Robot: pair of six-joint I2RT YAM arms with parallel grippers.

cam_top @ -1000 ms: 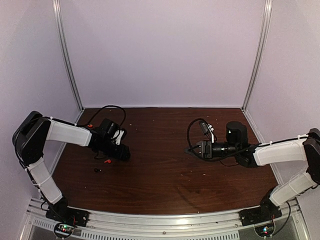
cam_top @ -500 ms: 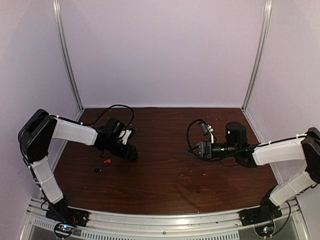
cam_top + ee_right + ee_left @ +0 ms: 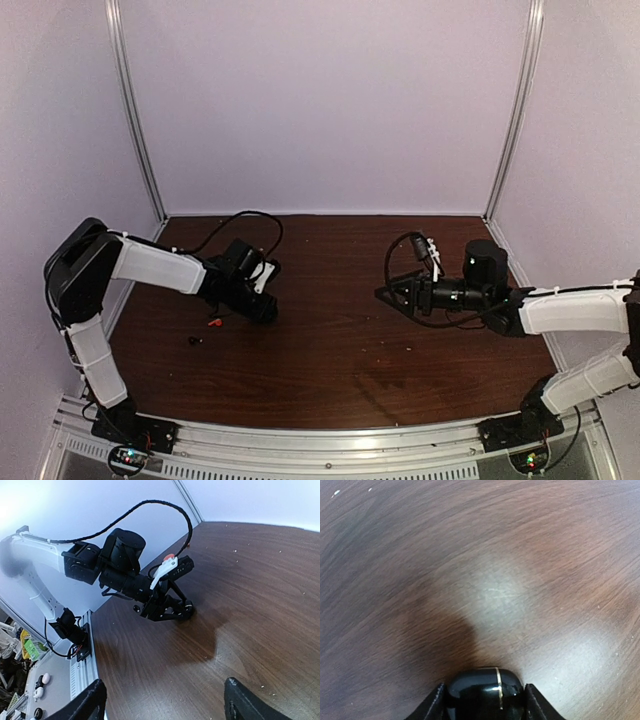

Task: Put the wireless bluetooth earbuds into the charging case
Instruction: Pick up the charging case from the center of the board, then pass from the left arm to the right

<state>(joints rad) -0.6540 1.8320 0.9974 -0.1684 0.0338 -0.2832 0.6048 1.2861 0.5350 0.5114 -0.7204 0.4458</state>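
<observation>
My left gripper (image 3: 265, 310) is shut on the charging case (image 3: 485, 692), a glossy black rounded case with a thin gold seam, held low over the wooden table at the left. The case also shows between that gripper's fingers in the right wrist view (image 3: 188, 609). The red earbud (image 3: 213, 322) and the black earbud (image 3: 194, 341) lie on the table just near-left of my left gripper. My right gripper (image 3: 384, 296) is open and empty above the right half of the table, pointing left; its fingertips (image 3: 240, 700) frame bare wood.
The dark wooden table (image 3: 340, 360) has lilac walls on three sides and a metal rail (image 3: 320, 440) along the near edge. Black cables loop over both wrists. The left arm (image 3: 35, 555) shows in the right wrist view.
My left gripper has moved right and slightly away from the earbuds with the case in it. My right gripper has pulled a little right and lifted.
</observation>
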